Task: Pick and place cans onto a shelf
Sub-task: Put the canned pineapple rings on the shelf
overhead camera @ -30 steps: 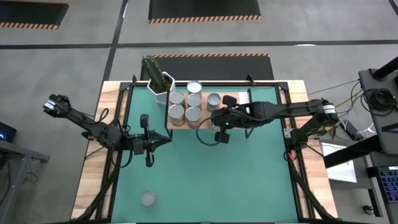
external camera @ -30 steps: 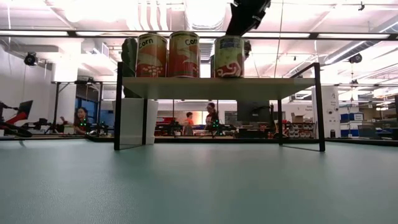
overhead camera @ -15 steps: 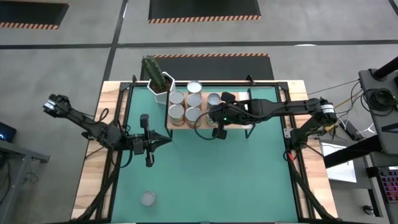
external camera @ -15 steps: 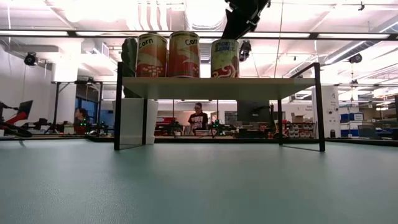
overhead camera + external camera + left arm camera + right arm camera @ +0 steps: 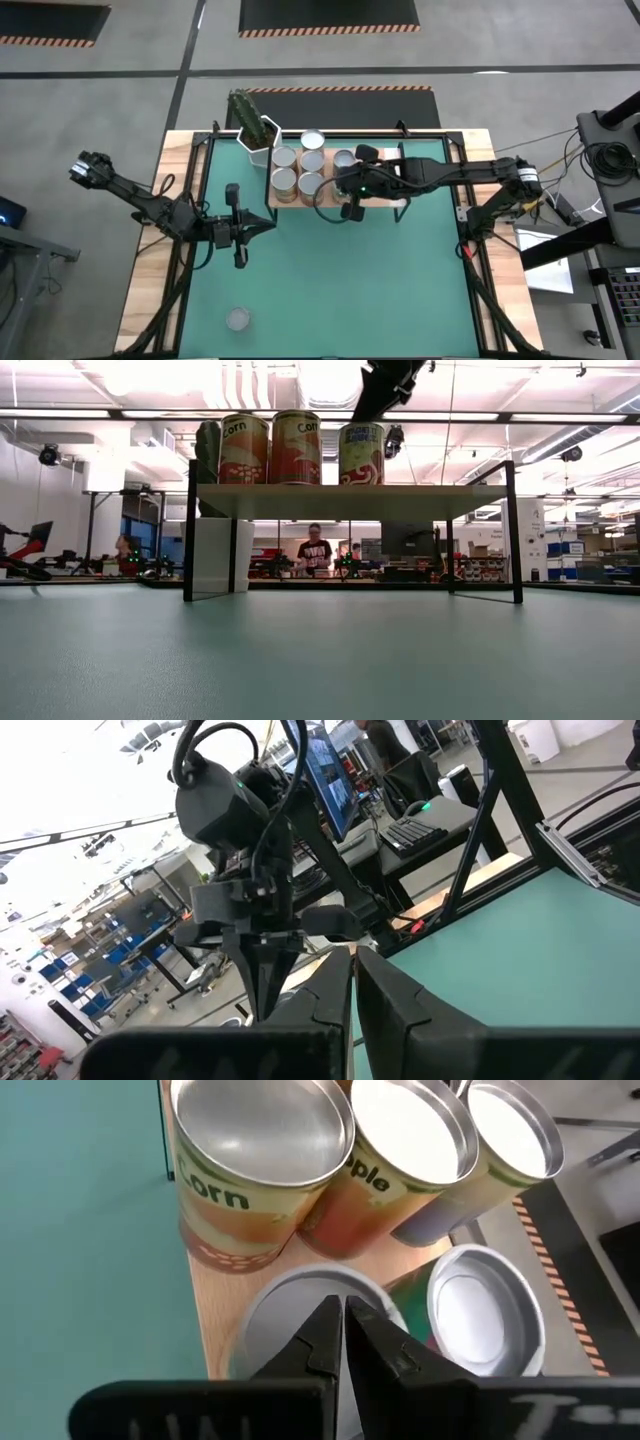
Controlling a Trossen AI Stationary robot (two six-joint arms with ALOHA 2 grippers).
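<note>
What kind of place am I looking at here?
Probably a robotics lab or workshop: striped hazard tape marks the concrete floor, monitors and workbenches fill the background, and a person stands beyond the table.

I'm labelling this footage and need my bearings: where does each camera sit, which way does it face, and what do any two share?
High view: overhead, straight down on the green mat, both arms, the shelf.
Low view: at mat height, level at the shelf and room; one arm enters from above.
Left wrist view: past the shut left tool toward the mat's edge and room.
Right wrist view: past the shut right tool down onto the cans.
Shared: the cans on the shelf appear in the high, low and right wrist views.
</note>
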